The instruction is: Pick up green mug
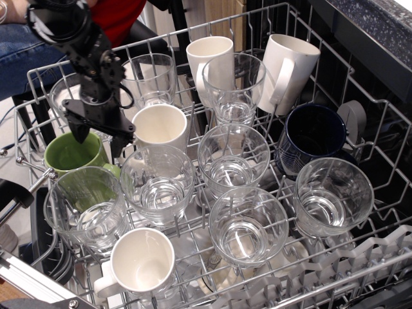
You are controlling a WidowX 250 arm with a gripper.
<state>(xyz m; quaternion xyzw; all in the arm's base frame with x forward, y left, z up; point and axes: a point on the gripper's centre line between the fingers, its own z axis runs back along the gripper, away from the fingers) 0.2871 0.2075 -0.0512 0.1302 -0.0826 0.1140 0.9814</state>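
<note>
The green mug (73, 153) stands upright at the left of the wire dish rack (360, 96), behind a clear glass (87, 207). My gripper (98, 145) is black and comes down from the upper left. It is open, with one fingertip (81, 133) over the mug's back rim and the other fingertip (116, 149) at the mug's right side, next to a cream-white mug (159, 127). The jaws straddle the mug's right rim without closing on it.
The rack holds several clear glasses (234, 159), cream-white mugs (143, 262) (290, 67) and a dark navy mug (314, 136). A glass (67, 96) sits behind my arm. A person in red and jeans (26, 45) is at the upper left.
</note>
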